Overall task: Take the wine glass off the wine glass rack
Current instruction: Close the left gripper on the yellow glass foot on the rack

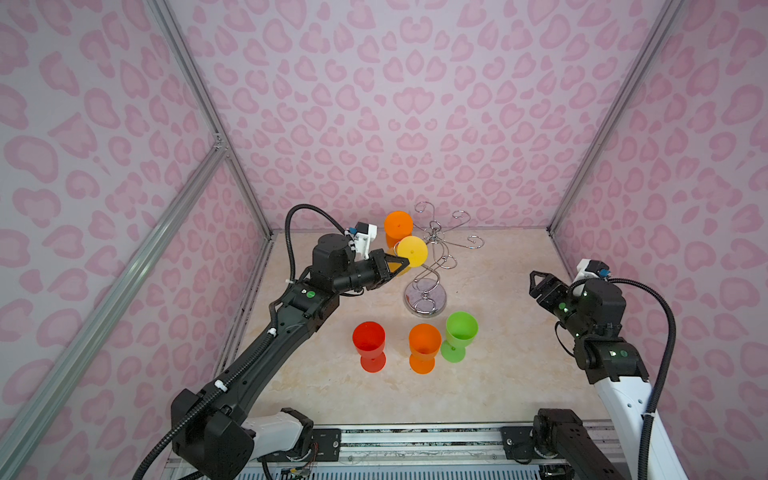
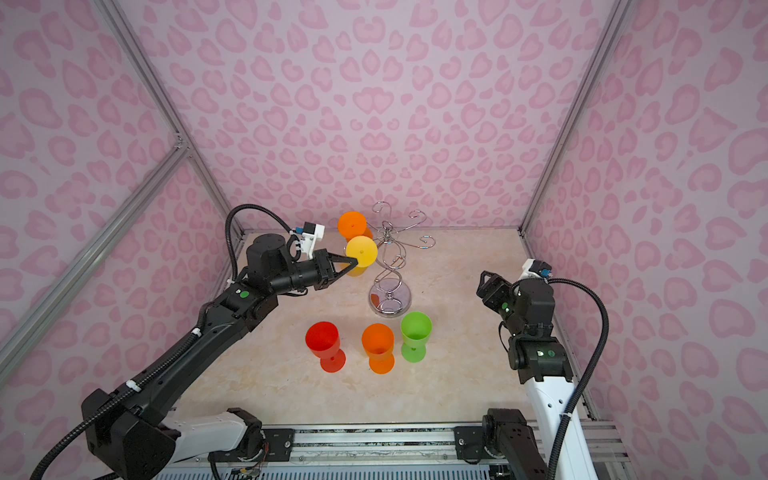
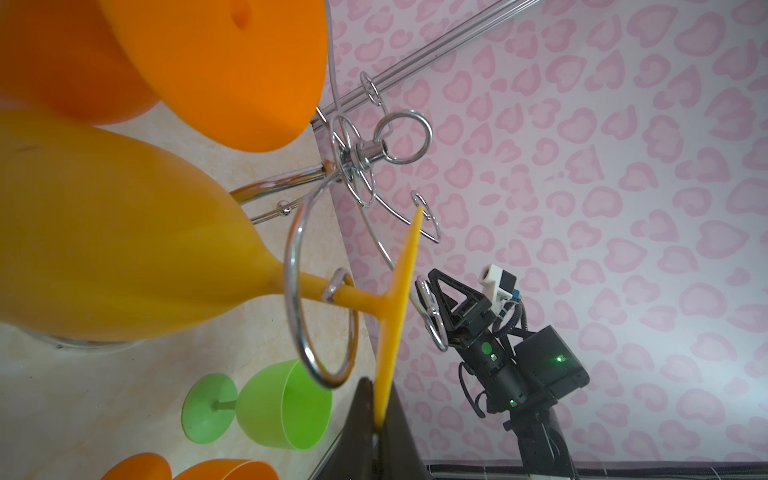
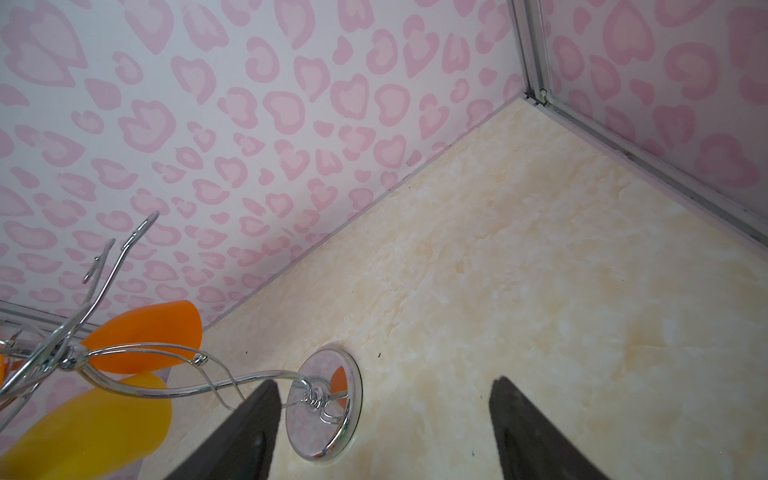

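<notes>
Standing nearest on the counter (image 1: 498, 374) were three upright glasses (image 1: 424, 347). Beyond them the right hand (image 1: 538, 282) hung wide and empty. The left hand (image 1: 403, 262) pinched the foot of the yellow wine glass (image 1: 412, 251), whose stem sat in a loop of the wine glass rack (image 1: 424, 297). Grasp made, I reckoned; next, slide it sideways out of the loop.

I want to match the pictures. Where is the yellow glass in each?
In a top view: yellow glass mid-picture, hanging on the wine glass rack.
In a top view: the glass likewise.
Left wrist: huge, stem through a wire ring.
Right wrist: only its bowl, at the edge.
Shared landmark: the rack.
</notes>
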You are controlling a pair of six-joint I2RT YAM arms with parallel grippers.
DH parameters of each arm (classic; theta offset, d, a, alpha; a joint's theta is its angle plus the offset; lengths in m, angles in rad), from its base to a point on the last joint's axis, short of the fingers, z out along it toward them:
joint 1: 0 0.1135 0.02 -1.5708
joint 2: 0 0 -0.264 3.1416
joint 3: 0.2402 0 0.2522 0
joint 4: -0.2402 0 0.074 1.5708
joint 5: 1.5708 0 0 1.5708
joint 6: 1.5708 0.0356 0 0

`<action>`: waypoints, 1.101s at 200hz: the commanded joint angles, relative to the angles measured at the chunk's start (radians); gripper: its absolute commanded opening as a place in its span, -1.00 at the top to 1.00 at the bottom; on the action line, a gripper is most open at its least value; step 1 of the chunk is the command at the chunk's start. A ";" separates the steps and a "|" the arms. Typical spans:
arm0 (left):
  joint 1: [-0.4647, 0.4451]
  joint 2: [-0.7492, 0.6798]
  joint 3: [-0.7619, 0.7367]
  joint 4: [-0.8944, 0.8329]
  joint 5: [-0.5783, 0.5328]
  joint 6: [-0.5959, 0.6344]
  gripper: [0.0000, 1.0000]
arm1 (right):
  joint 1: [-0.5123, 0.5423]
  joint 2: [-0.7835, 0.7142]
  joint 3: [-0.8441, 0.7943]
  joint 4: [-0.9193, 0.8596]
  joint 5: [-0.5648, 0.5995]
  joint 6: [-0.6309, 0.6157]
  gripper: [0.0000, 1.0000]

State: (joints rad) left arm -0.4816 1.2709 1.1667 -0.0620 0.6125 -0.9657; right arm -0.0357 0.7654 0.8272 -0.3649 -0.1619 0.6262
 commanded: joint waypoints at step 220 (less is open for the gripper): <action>0.082 -0.111 -0.054 0.097 0.062 -0.344 0.96 | -0.002 -0.041 -0.016 -0.003 -0.002 0.006 -0.59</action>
State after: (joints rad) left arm -0.4171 1.1748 1.1210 -0.0242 0.6617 -1.2728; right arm -0.0376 0.7250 0.8200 -0.3710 -0.1642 0.6346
